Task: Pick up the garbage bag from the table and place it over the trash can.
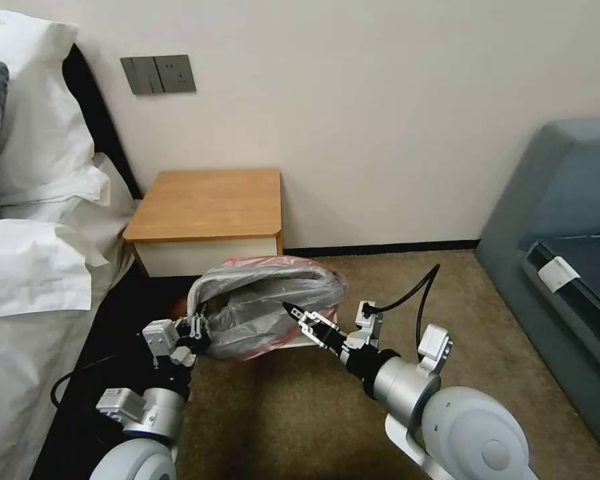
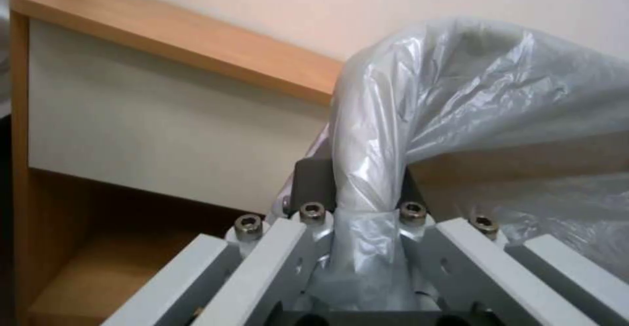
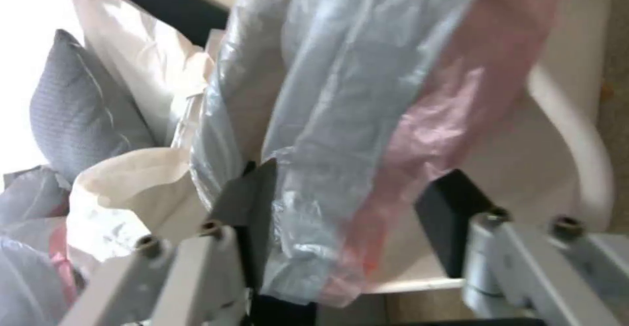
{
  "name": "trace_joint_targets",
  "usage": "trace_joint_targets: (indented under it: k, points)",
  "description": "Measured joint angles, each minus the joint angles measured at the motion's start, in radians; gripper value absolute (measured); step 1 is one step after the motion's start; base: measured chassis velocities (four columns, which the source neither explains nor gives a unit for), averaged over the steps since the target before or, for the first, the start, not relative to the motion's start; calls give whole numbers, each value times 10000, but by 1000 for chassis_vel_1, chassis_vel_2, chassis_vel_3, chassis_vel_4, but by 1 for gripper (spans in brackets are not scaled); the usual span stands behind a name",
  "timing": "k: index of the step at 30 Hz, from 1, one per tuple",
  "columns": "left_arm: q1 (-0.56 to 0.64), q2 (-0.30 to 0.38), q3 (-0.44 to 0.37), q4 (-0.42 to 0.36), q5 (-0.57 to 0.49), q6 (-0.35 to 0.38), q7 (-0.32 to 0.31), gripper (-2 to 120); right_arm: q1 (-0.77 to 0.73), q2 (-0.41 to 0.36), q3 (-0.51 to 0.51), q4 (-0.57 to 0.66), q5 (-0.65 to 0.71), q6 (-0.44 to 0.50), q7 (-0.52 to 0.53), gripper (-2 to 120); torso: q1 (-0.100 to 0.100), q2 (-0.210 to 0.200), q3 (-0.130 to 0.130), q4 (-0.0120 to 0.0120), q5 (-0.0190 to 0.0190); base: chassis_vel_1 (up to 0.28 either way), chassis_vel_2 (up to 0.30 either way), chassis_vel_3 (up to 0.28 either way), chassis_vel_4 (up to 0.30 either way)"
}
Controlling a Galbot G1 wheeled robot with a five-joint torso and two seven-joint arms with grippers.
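Bag mouth stretched between my pincers, in front of table (image 1: 207, 203). L gripper (image 1: 197, 331) pinches garbage bag (image 1: 267, 303) rim tight; R gripper (image 3: 354, 203) spread, film draped between its pads. Trash can (image 3: 570, 119) just beneath. Best: keep rim taut and level, lower evenly over all corners.

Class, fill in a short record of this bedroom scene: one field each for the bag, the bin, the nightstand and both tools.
garbage bag: held spread open between both tools, above the trash can
trash can: cream, on the carpet under the bag
table: top bare
left tool: shut on the bag's edge
right tool: open, bag edge between its fingers
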Motion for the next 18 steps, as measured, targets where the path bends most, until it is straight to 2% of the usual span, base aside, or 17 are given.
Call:
trace_joint_targets:
  k: [2, 5, 6, 9, 11, 13, 18]
  points:
    - [0, 0, -12, -1, -32, 11, -7, 5, -19, -8, -29, -1, -82, -3, -63, 44, 0, 0, 0, 0, 0, 0, 0, 0, 0]
    - [-10, 0, -38, 29, -105, 26, -21, 5, -62, -50, -128, -6, -397, -11, -264, 30, 0, 0, 0, 0, 0, 0, 0, 0, 0]
    - [-10, 0, -38, 29, -105, 26, -21, 5, -62, -50, -128, -6, -397, -11, -264, 30, 0, 0, 0, 0, 0, 0, 0, 0, 0]
    - [-17, 0, -42, 75, -134, 33, -22, 5, -85, -79, -160, -9, -524, -13, -395, 15, 0, 0, 0, 0, -1, 0, 0, 0, 0]
    - [-21, 0, -42, 78, -142, 34, -23, 5, -85, -80, -160, -15, -533, -13, -405, 12, 0, 0, 0, 0, 0, 0, 0, 0, 0]
    - [-38, 3, -39, 90, -157, 35, -22, 5, -86, -72, -160, -21, -545, -11, -410, 1, 0, 0, 0, 0, -1, 0, 0, 0, 0]
    - [-115, 29, -55, 190, -169, 36, -23, 5, -164, -46, -255, 143, -547, 30, 2, 0, 0, 0, 0, 0, 0, 0, 0, 0, 0]
